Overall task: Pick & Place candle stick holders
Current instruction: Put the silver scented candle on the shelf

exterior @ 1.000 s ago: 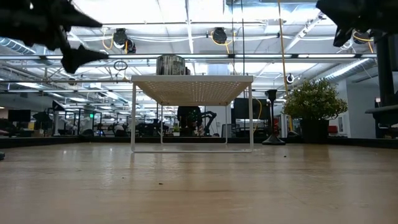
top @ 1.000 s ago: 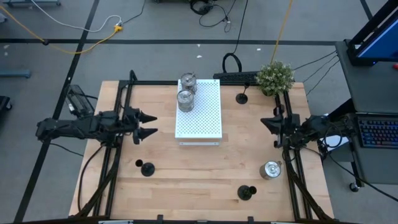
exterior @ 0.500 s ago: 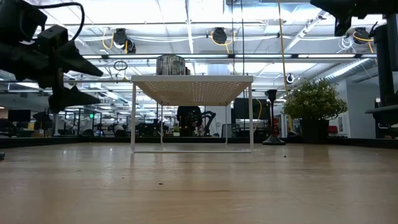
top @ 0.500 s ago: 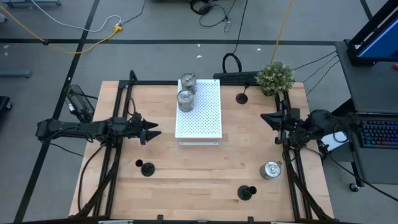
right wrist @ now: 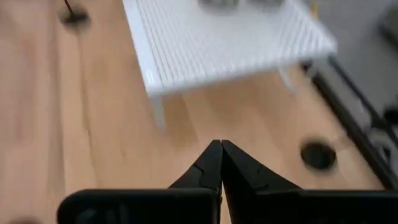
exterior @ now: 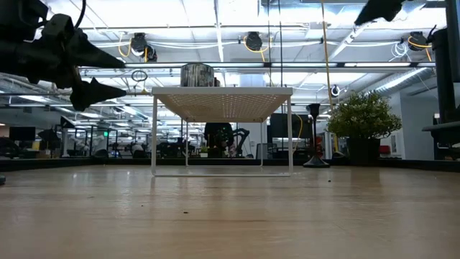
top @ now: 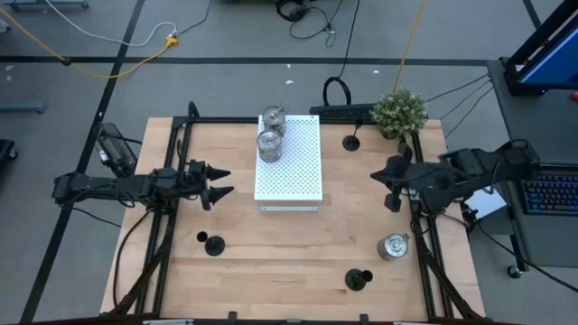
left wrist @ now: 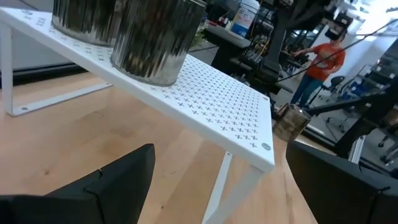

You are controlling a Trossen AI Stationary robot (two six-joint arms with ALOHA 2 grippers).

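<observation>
We judge between picks: two silver holders (top: pixel 270 134) on white perforated rack (top: pixel 293 176). Left gripper (top: pixel 219 181) beside rack, jaws apart, empty. Right gripper (top: pixel 390 188) pinched together, empty. Next: we expect reach for black holder (top: pixel 214 244) near rack.

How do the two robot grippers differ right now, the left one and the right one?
The left gripper has its jaws spread wide, while the right gripper has its jaws pressed shut. The left one points at the white rack from the table's left side; the right one sits off the rack's right side, near the silver candle holder. Both are empty, above the wooden table.
</observation>
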